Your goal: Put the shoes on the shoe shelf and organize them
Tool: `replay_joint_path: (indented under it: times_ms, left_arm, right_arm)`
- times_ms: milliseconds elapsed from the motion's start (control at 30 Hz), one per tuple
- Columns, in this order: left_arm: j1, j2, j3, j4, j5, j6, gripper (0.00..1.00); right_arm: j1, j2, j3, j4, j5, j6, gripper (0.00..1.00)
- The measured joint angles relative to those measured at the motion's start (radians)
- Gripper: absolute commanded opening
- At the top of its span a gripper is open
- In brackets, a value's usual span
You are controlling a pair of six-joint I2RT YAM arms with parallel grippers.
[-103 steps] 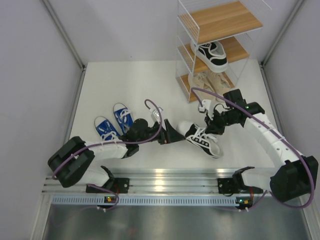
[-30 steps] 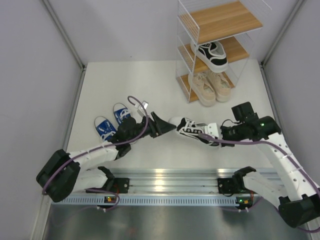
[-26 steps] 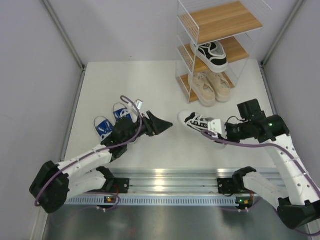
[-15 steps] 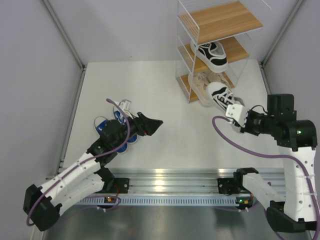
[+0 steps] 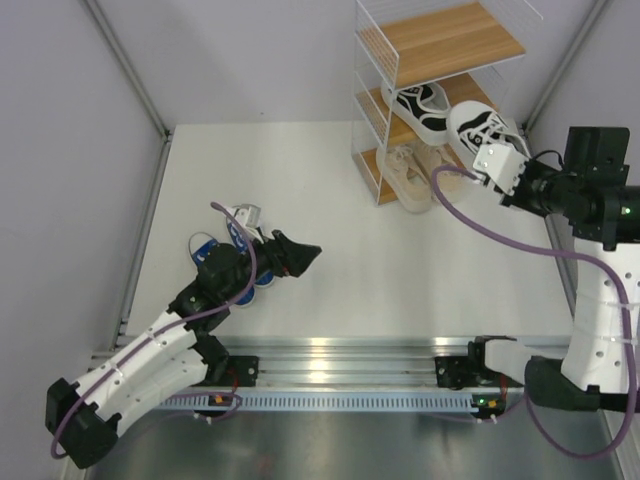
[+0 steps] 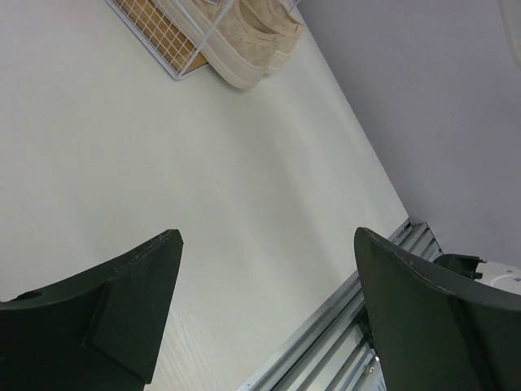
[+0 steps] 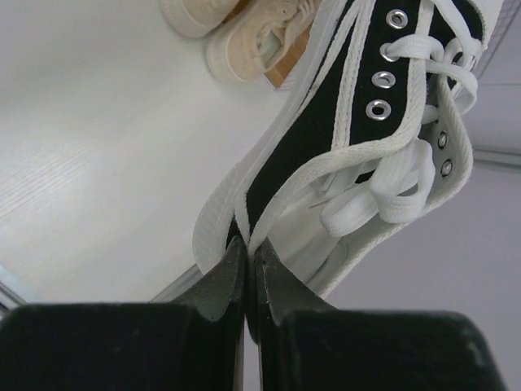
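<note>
Overhead, the right end effector (image 5: 490, 150) is clenched on a black shoe (image 5: 478, 124), which it holds up off the table (image 5: 330, 190) at the right side of the shelf (image 5: 440, 40). From this angle the shoe overlaps the edge of the middle tier, just beside the other black shoe (image 5: 420, 106) that sits there. We cannot tell whether it touches the wire or the wood. The right wrist view adds the grip itself. The two fingers are closed flat on a thin edge of the shoe's side near the opening, with the white laces hanging loose and the metal eyelets running away from the camera. Beyond the shoe, that view also catches the beige pair (image 7: 236, 28) below.

The overhead view places the beige pair on the bottom tier, toes pointing out toward the table, and shows the top tier bare.

The left end effector (image 6: 264, 244) is released. Its wrist view shows the fingers spread wide with only bare table between them, and the beige toes and the bottom tier's wire mesh at the far corner. Only the overhead view shows the blue pair (image 5: 202, 245). It lies on the table at the left, partly hidden under the left arm, well apart from the shelf.
</note>
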Motion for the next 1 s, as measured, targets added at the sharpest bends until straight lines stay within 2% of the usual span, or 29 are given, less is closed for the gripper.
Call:
replay_joint_path:
  times_ms: [267,467,1000]
  left_arm:
    - [0.000,-0.048,-0.016,-0.019,-0.001,0.014,0.92]
    - [0.000,-0.055,-0.022,-0.021,-0.001,0.015,0.92]
    - [0.001,-0.055,-0.022,-0.023,-0.001,0.015,0.92]
  right_arm:
    - [-0.076,0.169,0.101,0.002,0.024,-0.021,0.00]
    - [-0.109,0.212,0.113,0.021,0.014,-0.033,0.00]
    - [-0.114,0.391,0.193,0.179,-0.058,-0.023,0.00]
